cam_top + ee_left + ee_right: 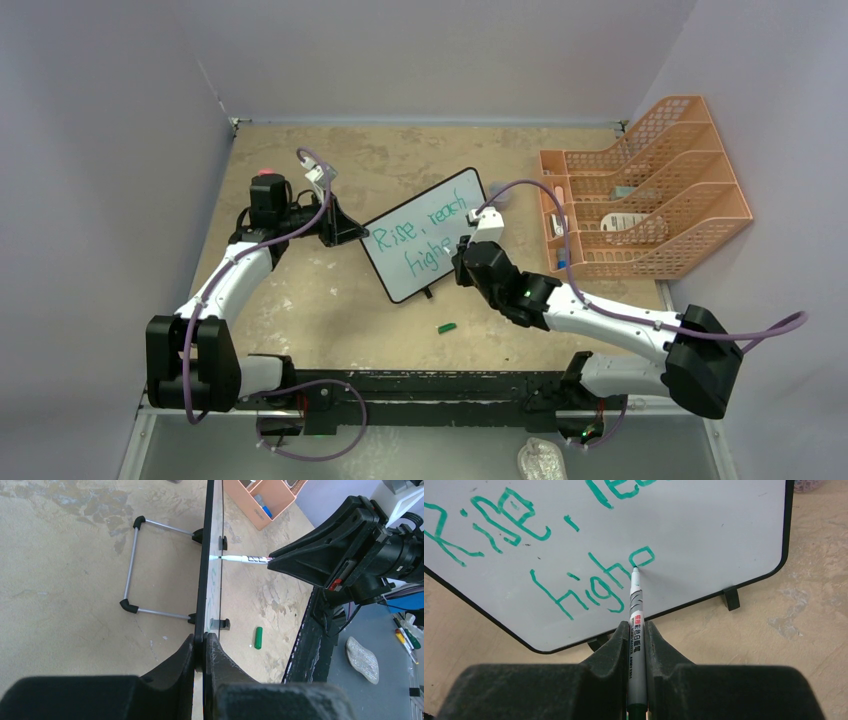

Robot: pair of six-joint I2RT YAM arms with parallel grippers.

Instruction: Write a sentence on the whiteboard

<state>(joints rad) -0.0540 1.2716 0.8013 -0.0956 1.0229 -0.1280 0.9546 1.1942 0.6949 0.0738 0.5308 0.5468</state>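
We log the left gripper (204,641) clenched on the whiteboard (412,282) at its 9 o'clock edge. The right gripper (637,629) grasps a marker (636,600), its tip touching the sentence (574,587) (green ink).

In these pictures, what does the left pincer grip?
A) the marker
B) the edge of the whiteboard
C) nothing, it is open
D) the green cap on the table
B: in the left wrist view the left pincer is shut on the edge of the whiteboard, while the marker sits in the right pincer.
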